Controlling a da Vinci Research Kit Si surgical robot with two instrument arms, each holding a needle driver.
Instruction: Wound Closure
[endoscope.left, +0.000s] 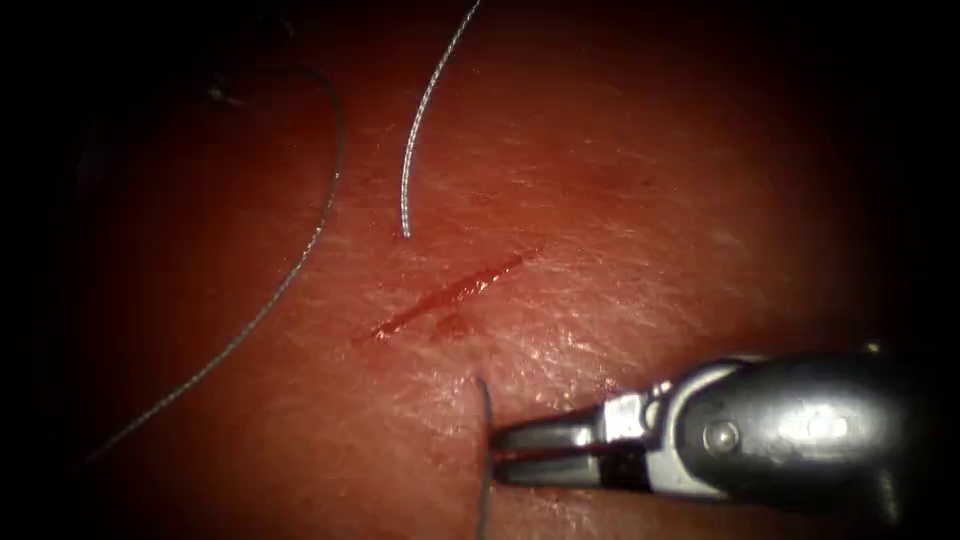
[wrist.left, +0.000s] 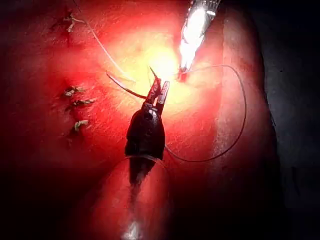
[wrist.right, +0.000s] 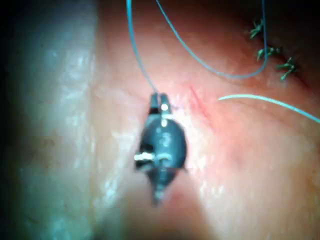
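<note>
The cut (endoscope.left: 450, 290) runs slantwise across the tissue (endoscope.left: 660, 200) as a short red line. My right tool (endoscope.left: 497, 452) comes in low on the right side of the cut, its jaws shut on the thread (endoscope.left: 483, 405). That strand meets the tissue just above the jaws and trails down past them. In the right wrist view the same tool (wrist.right: 160, 101) holds the thread beside the cut (wrist.right: 197, 105). In the left wrist view my left tool (wrist.left: 158, 90) hovers with the curved needle held in its jaws, close to the bright right tool (wrist.left: 183, 69).
The thread goes into the tissue on the left side of the cut, just short of it. A long thread loop (endoscope.left: 300, 265) sweeps further left. Several tied stitches (wrist.left: 75, 91) (wrist.right: 270, 50) sit in a row away from this cut.
</note>
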